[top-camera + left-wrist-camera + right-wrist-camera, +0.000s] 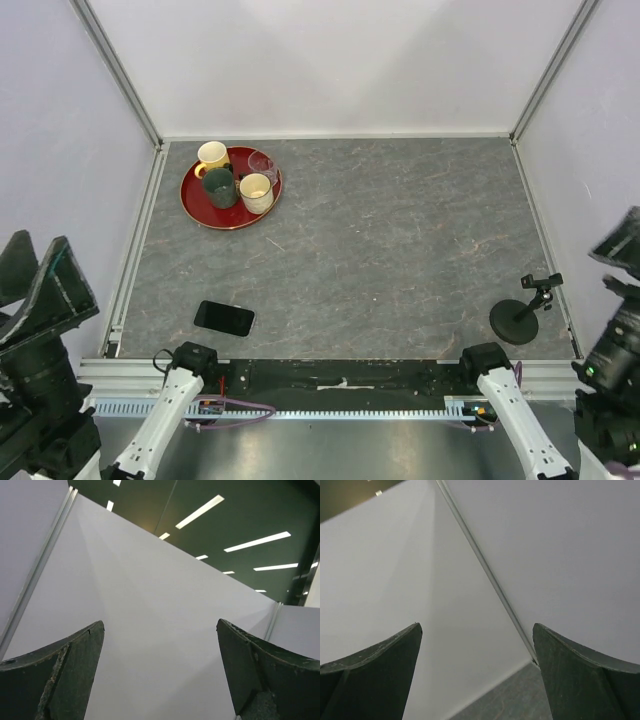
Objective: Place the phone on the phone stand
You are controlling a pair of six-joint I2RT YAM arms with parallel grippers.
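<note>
The phone (224, 318) lies lengthwise across the worktop (400, 250), nearest the left arm (165, 400), with the phone stand (525, 311) far right. Both arms' jaws gape apart, seemingly raised clear.

Lab test cell, white panel walls (350, 60), aluminium frame (119, 70), ceiling strip lights (200, 511)

Both arms sit folded at the near edge. The left arm (160, 412) slants from its base down toward the bottom-left corner of the top view, and the right arm (518, 405) mirrors it toward the bottom right. The left gripper (160, 625) is held high at the far left, aimed upward, with its two dark fingers (65, 675) spread wide and gripping nothing. The right gripper (476, 626) hangs at the far right edge, likewise tilted up, its jaws wide apart and holding nothing.
</note>
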